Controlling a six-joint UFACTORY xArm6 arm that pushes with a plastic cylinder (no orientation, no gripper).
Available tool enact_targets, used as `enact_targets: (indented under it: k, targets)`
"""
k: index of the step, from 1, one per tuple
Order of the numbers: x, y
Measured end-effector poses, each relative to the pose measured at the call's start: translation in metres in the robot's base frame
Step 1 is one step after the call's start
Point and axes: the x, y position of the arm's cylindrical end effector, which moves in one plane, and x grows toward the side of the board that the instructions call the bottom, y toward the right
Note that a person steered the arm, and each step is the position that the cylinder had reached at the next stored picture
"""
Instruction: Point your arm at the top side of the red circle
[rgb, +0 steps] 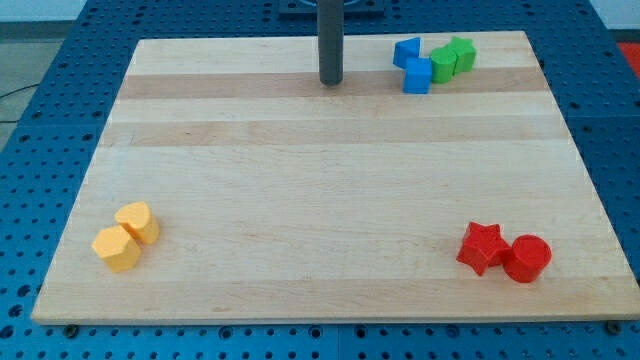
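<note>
**Board inventory: one rod, eight blocks**

Item 1. Wooden board (330, 190): pale planks, resting on a blue perforated table (40, 130).

Item 2. My tip (331, 81): lower end of a straight dark rod, standing upright near the middle of the board's top edge. It touches no block. No jaws belong to this rod, so there is nothing to be apart, together or clamped.

Item 3. Red circle (527, 259): a short cylinder near the board's bottom right corner, well apart from my tip. Its top side faces open board.

Item 4. Red star (482, 247): just to the view's left of the red circle, touching it or nearly so.

Item 5. Two blue blocks (412, 64): near the top right corner, one above the other, shapes unclear.

Item 6. Two green blocks (452, 58): pressed against the right side of the blue pair, shapes unclear.

Item 7. Yellow heart (138, 221): near the bottom left corner.

Item 8. Yellow hexagon-like block (117, 248): just below and left of the heart, touching it.
</note>
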Motion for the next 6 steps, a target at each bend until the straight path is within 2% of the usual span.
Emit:
enact_targets:
  k: [1, 3, 4, 6]
  targets:
    - [0.009, 0.0]
    - [0.1, -0.012]
    - [0.149, 0.045]
    - [0.199, 0.249]
